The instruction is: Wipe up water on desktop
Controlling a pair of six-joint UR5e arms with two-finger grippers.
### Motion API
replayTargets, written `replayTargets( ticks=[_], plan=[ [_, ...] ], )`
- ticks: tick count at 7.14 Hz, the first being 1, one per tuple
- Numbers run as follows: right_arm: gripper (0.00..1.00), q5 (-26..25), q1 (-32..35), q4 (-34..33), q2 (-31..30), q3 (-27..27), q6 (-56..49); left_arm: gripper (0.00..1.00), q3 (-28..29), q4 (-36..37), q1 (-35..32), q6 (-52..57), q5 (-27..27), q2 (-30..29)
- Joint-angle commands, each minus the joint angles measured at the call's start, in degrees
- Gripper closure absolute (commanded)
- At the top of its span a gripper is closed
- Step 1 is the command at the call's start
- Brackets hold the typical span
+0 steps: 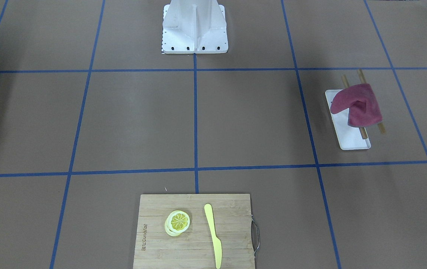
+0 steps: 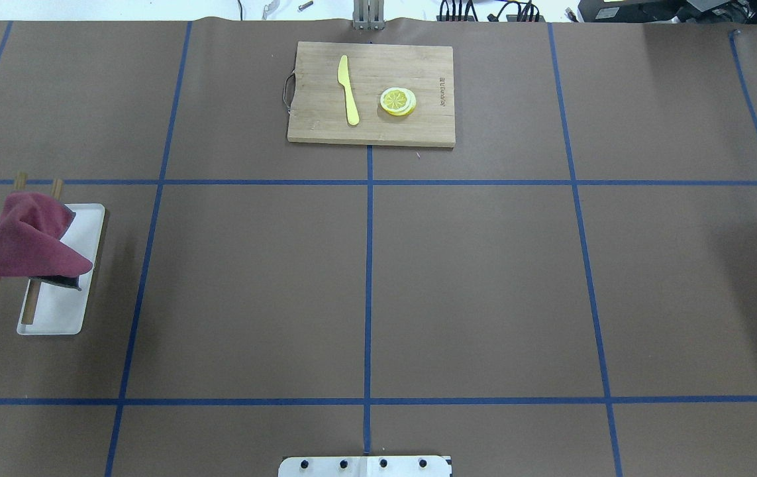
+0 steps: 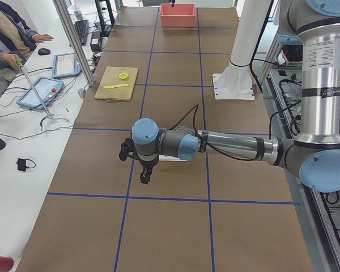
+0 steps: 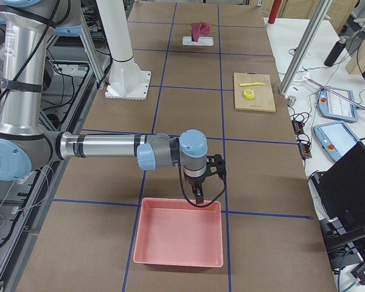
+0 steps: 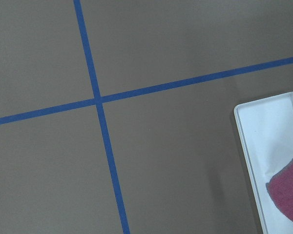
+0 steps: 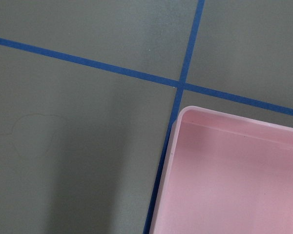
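The brown desktop (image 2: 484, 285) with blue tape lines shows no clear puddle; only a faint outline (image 6: 34, 126) shows in the right wrist view. A dark red cloth (image 2: 34, 235) hangs over two wooden sticks on a white tray (image 2: 53, 311) at the robot's left, and also shows in the front view (image 1: 357, 106) and the left wrist view (image 5: 288, 190). My left gripper (image 3: 144, 173) hovers over the desktop beside the tray. My right gripper (image 4: 199, 196) hangs over the edge of a pink bin (image 4: 179, 234). I cannot tell whether either is open or shut.
A bamboo cutting board (image 2: 325, 126) with a yellow knife (image 2: 348, 89) and a lemon slice (image 2: 398, 101) lies at the far middle. The robot's white base (image 1: 194, 45) stands at the near edge. Operators and tablets (image 3: 39, 90) are along the far side.
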Motion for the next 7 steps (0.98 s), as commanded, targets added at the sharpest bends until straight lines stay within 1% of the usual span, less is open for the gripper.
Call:
replayTargets(
  ticks=[1,7],
  plan=[
    [0.00,0.0,0.0,0.0,-0.5,0.6,0.0,0.02,-0.3,0.0,0.2,0.1,3.1,0.2],
    [0.00,-0.4,-0.1,0.0,0.0,0.0,0.0,0.02,-0.4,-0.5,0.3,0.0,3.2,0.0]
  ],
)
